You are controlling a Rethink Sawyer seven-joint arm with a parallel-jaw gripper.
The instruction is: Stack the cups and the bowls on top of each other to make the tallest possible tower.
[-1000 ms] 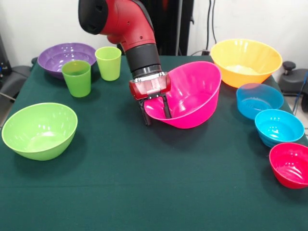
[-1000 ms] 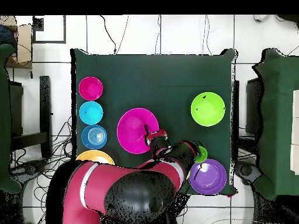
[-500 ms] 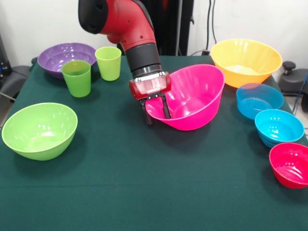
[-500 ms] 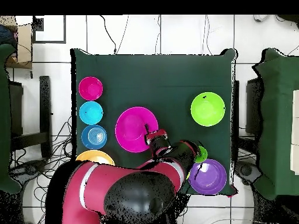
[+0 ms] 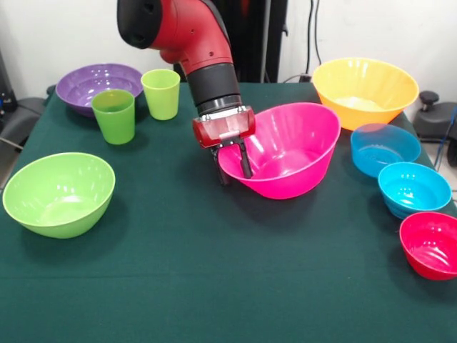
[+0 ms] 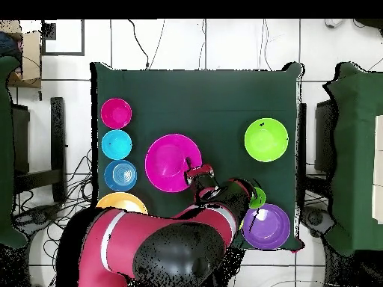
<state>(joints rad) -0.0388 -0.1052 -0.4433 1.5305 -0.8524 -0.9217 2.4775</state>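
Observation:
My gripper (image 5: 234,174) is open around the near-left rim of the large pink bowl (image 5: 289,150), one finger inside and one outside. The bowl is tipped only slightly and rests low over the table centre; from above the pink bowl (image 6: 172,162) lies left of my gripper (image 6: 196,173). Two green cups (image 5: 114,116) (image 5: 161,93) stand upright at the back left, in front of the purple bowl (image 5: 91,82). The lime-green bowl (image 5: 58,193) sits front left. At the right are the orange bowl (image 5: 365,91), the blue bowl (image 5: 384,148), the turquoise bowl (image 5: 414,189) and the small red bowl (image 5: 431,244).
The dark green cloth (image 5: 214,286) covers the table, whose edges show on three sides in the overhead view. My arm (image 6: 164,247) hides the table's near edge there and part of the cups.
The pink bowl has swung from steeply tilted toward level and shifted a little to the right in the front view, its rim between my open fingers. The other bowls and cups have not moved.

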